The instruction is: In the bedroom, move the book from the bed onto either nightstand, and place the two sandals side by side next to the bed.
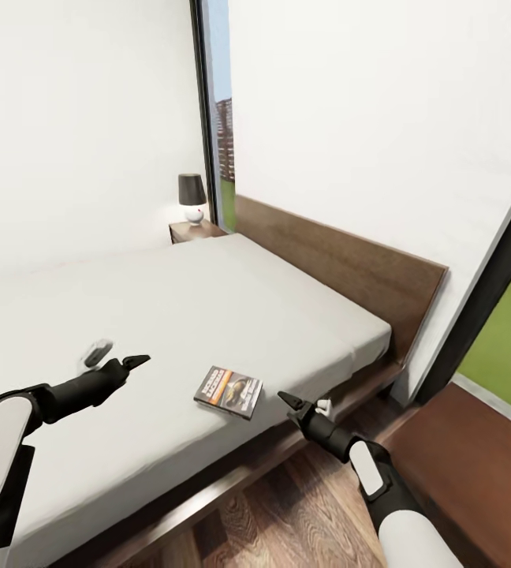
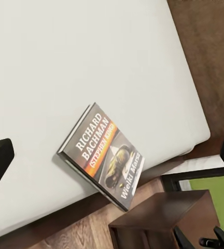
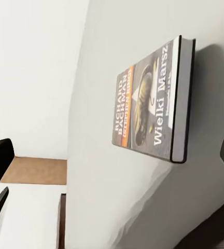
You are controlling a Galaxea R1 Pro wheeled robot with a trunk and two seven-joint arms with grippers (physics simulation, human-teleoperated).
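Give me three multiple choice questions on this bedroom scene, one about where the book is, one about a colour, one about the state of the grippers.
1. Where does the book lie?
A. on the floor
B. on the bed, near its edge
C. on the nightstand

2. What colour is the lamp's shade?
A. dark
B. red
C. yellow

3. What is the right gripper holding?
A. the book
B. the lamp
C. nothing

Answers: 1 B, the book rests flat on the mattress. 2 A, the shade looks near black. 3 C, it sits beside the book, apart from it; the left gripper is empty too.

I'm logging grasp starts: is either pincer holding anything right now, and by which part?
Nothing is held. The book lies flat on the bed, untouched; the left pincer and right pincer are both open on either side of it.
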